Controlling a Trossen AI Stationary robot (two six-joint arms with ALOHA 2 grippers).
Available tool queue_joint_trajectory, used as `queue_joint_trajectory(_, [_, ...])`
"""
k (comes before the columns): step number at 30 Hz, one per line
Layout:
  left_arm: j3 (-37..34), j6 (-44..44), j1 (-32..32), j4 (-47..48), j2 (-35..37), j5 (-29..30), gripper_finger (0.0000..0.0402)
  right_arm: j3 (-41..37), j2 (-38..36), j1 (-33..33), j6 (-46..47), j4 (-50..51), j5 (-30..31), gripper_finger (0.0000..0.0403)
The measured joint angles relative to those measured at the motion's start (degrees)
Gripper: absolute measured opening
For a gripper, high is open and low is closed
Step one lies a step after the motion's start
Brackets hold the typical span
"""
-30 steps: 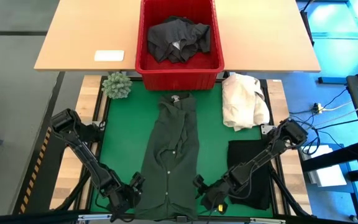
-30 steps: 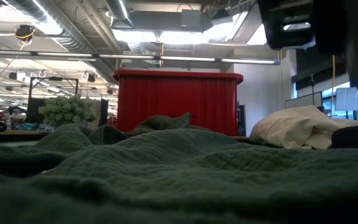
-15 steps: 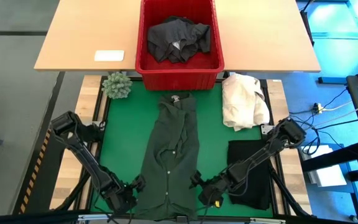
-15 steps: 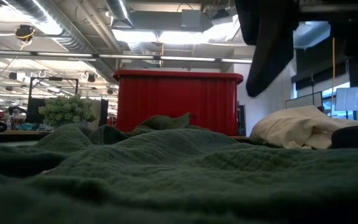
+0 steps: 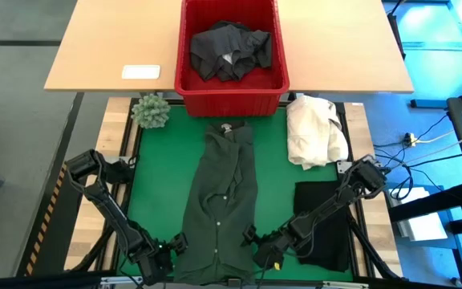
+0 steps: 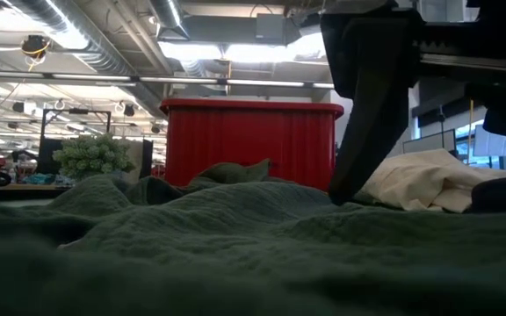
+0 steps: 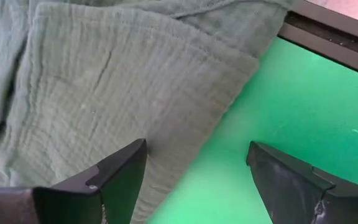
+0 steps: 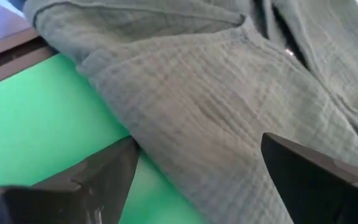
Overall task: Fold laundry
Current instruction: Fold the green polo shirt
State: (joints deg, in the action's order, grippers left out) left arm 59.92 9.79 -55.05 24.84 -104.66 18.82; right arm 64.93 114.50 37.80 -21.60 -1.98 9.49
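The dark green shirt [image 5: 221,197] lies flat and lengthwise on the green mat [image 5: 155,177] of the bench, collar toward the red basket [image 5: 231,84], hem at the near edge.

Left gripper [image 5: 171,247]: positioned at the shirt's near left hem corner. Its fingers [image 7: 114,177] are spread apart and hold nothing. In the left wrist view the hem corner [image 7: 229,68] lies just ahead of the fingers, one finger over cloth, the other over bare mat.

Right gripper [image 5: 253,238]: positioned at the shirt's near right hem corner. Its fingers [image 8: 95,177] are spread wide and hold nothing. In the right wrist view the hem edge runs between the two fingers, cloth ahead of one, mat ahead of the other. Contact with the cloth cannot be determined.

A folded black garment [image 5: 323,221] lies on the mat beside the right arm. A dark grey garment [image 5: 229,50] sits inside the basket. A cream cloth heap [image 5: 315,130] lies beside the basket's right corner.
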Motion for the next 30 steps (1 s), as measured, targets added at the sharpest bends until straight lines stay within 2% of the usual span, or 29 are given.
queue_joint_trajectory(9, [-0.07,2.73,0.11,-2.14,-0.18,2.36,0.028,-0.02,0.22,0.01,0.34,-1.72,1.09,0.0301])
queue_joint_trajectory(12, [-0.07,2.86,0.39,-3.77,-0.28,3.79,0.028,-0.05,0.24,-0.02,0.77,-2.22,3.26,0.0299])
queue_joint_trajectory(23, [-0.07,5.79,1.59,-5.6,-0.28,4.43,0.0278,-0.07,0.24,-0.01,1.21,-4.87,3.44,0.0298])
queue_joint_trajectory(27, [-0.07,5.84,1.7,-5.67,-0.26,4.93,0.0256,-0.07,0.24,-0.06,1.85,-6.01,3.61,0.0294])
queue_joint_trajectory(30, [-0.07,5.46,2.16,-5.85,-0.25,5.61,0.0226,-0.07,0.24,-0.06,1.85,-5.96,3.99,0.0271])
